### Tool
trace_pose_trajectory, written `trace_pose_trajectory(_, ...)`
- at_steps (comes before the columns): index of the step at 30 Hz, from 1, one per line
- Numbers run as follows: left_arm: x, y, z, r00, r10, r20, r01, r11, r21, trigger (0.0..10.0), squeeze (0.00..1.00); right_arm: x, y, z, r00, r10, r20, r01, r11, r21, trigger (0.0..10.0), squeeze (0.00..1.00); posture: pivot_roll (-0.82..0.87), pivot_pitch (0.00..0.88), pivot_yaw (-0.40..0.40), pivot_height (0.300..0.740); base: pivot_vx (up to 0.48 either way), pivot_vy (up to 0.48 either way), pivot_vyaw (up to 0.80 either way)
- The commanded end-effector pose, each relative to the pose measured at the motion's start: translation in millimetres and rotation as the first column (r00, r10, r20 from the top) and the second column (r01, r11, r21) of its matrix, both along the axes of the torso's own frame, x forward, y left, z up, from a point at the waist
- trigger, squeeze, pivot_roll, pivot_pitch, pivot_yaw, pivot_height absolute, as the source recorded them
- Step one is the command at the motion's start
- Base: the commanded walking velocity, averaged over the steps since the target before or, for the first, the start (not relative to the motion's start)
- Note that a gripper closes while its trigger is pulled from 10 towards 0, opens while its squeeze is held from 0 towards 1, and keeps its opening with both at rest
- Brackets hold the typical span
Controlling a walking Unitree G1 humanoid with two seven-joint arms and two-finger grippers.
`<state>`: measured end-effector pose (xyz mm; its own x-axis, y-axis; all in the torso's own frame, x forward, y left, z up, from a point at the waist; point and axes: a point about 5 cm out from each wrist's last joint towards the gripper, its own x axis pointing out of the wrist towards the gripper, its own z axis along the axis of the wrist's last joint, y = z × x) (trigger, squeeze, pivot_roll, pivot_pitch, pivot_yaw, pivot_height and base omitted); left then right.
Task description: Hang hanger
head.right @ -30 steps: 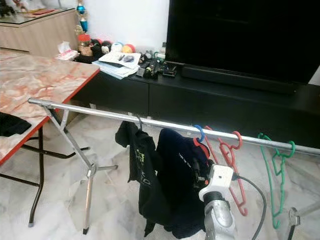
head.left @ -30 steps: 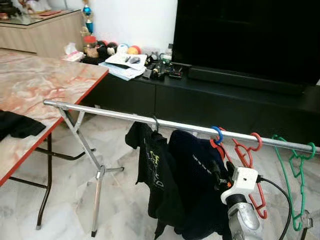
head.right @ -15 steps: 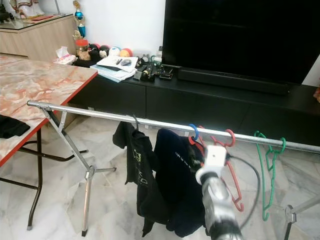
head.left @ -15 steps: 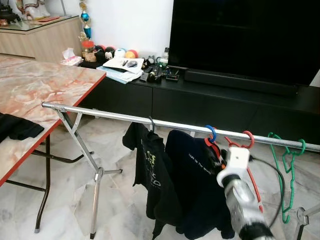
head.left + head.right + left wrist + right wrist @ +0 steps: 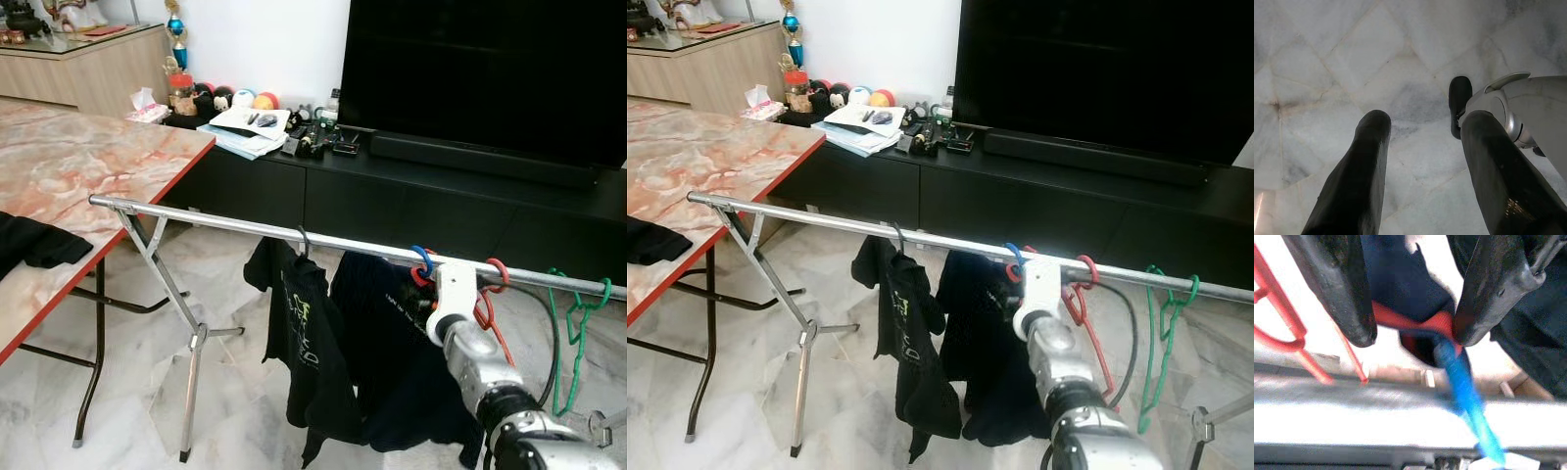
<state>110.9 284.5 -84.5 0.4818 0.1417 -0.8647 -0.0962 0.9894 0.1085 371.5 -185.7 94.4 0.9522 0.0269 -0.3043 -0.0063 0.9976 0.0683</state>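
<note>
Straddling the hanger [image 5: 1442, 340] neck below its blue hook, right tool [image 5: 1415, 335] stands wide; light, stiff plastic, grip there.

Left gripper [image 5: 1422, 132] pointing down at a pale marble tile floor [image 5: 1347, 54], its two black fingers [image 5: 1359, 176] spread apart, bare tile between them, a black caster wheel (with a silver casing) resting on the floor beside one finger

Steel rail [image 5: 225, 223] on crossed legs, two dark shirts [image 5: 304, 343], blue-hooked hanger [image 5: 423, 262], red hanger [image 5: 487, 304], green hanger [image 5: 573, 323] hung along it
</note>
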Motion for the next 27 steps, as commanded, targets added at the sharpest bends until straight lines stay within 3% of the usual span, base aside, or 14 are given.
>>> trace_pose_trajectory(1, -4.5, -1.4, -2.1, 1.0, 0.004, -0.024, -0.004, 1.0, -0.009, 10.0, 0.0, 2.7, -2.4, 5.2, 1.0, -0.016, 0.014, 0.016, 1.0, 0.01, 10.0, 0.0, 0.14, 0.0, -0.034, 0.74, 0.0, 0.0, 0.0)
trace_pose_trajectory(14, -2.8, -2.7, -2.3, 1.0, -0.006, -0.028, 0.005, 1.0, -0.016, 10.0, 0.0, -9.1, 2.3, -19.3, 0.989, 0.064, -0.136, -0.059, 0.998, 0.038, 10.0, 0.0, 0.14, 0.0, -0.041, 0.74, 0.0, 0.0, 0.0)
trace_pose_trajectory(27, -2.9, -2.5, -2.2, 1.0, -0.002, -0.027, 0.001, 1.0, -0.021, 10.0, 0.0, -9.3, -3.7, -21.0, 0.981, -0.007, -0.193, 0.008, 1.0, 0.003, 10.0, 0.0, 0.17, 0.0, -0.052, 0.74, 0.0, 0.0, 0.0)
